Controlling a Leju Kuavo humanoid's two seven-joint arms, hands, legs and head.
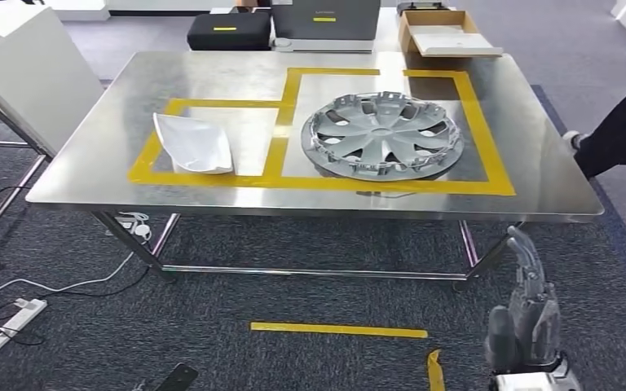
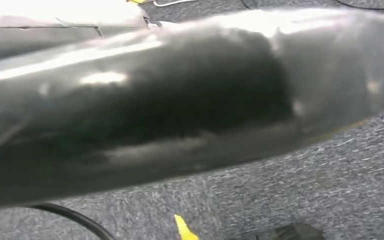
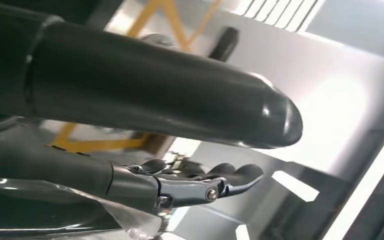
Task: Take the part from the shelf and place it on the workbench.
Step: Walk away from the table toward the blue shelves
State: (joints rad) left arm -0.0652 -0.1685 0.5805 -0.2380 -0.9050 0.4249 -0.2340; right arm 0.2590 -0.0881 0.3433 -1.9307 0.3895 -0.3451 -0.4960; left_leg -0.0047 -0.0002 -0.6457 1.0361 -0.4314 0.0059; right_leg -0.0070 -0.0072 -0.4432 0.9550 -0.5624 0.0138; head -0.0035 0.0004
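Workbench (image 1: 212, 73) carries yellow tape boxes as placing marks: hubcap (image 1: 381, 134) fills the larger, white part (image 1: 194, 143) lies in the smaller, so delivery looks done. Right hand (image 1: 530, 314) hangs low beside the bench, fingers loosely apart, empty; left hand's state I cannot tell.

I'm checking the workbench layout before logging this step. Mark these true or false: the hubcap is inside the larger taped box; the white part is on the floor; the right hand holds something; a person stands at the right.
1. The silver plastic hubcap lies inside the larger yellow taped box: true.
2. The white curved part is on the floor: false, it lies on the steel workbench.
3. The right hand holds something: false, it holds nothing, its fingers apart.
4. A person's dark-trousered leg is at the right: true.
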